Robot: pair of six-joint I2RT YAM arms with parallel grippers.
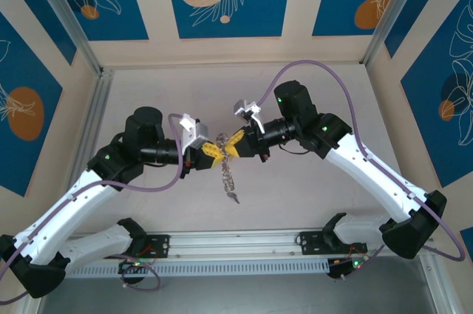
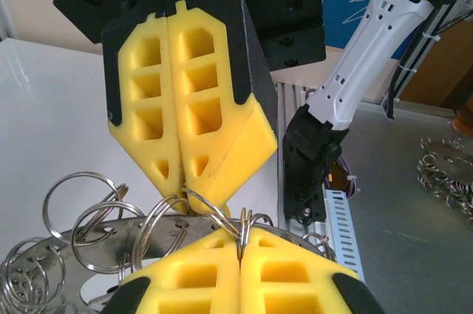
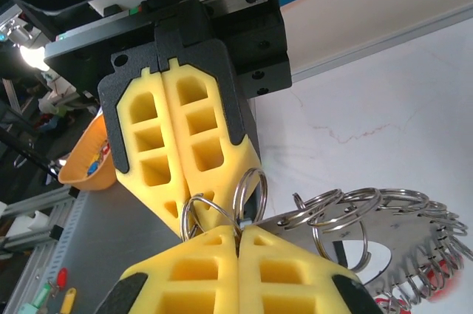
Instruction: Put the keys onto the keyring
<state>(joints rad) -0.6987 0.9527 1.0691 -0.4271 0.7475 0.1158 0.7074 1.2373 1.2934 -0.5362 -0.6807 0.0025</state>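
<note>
The keyring, a flat silver plate with many small wire loops round its rim, hangs between the two grippers above the table. My left gripper is shut on one of its rim loops, as the left wrist view shows. My right gripper is shut on a neighbouring loop, its tips almost touching the left fingers. The plate spreads to the right below the right gripper's fingers. A small dark key dangles at the ring's lower end. Tools with red and yellow handles lie far off.
An orange bowl stands on the grey surface beyond the table. A heap of spare wire rings lies on that grey surface near the right arm's base. The aluminium rail runs along the near edge.
</note>
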